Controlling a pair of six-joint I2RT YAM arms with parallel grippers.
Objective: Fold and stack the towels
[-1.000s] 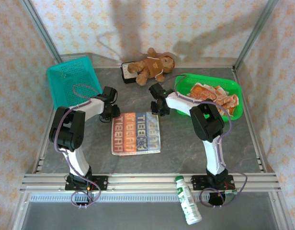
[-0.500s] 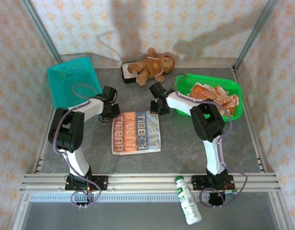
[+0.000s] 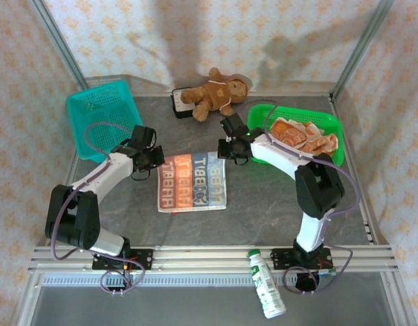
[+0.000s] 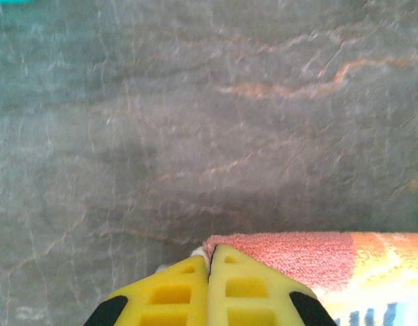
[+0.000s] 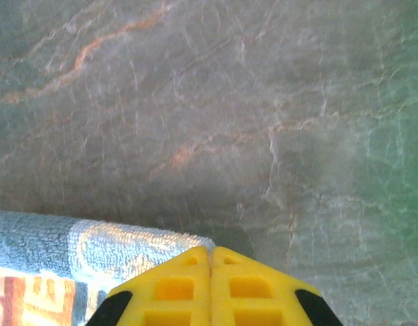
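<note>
Both my arms are swinging wider than a second ago, and the striped towel [image 3: 193, 185] is sitting slightly farther up the table [image 3: 263, 204].
It is spread out mid-table, letters up, while my left gripper [image 3: 155, 158] and right gripper [image 3: 229, 149] are raised above the table, each clamping a far corner. Bare stone is lying open ahead; the green basket [image 3: 263, 112] of other towels [image 3: 300, 136] is sitting just beside my right gripper.
</note>
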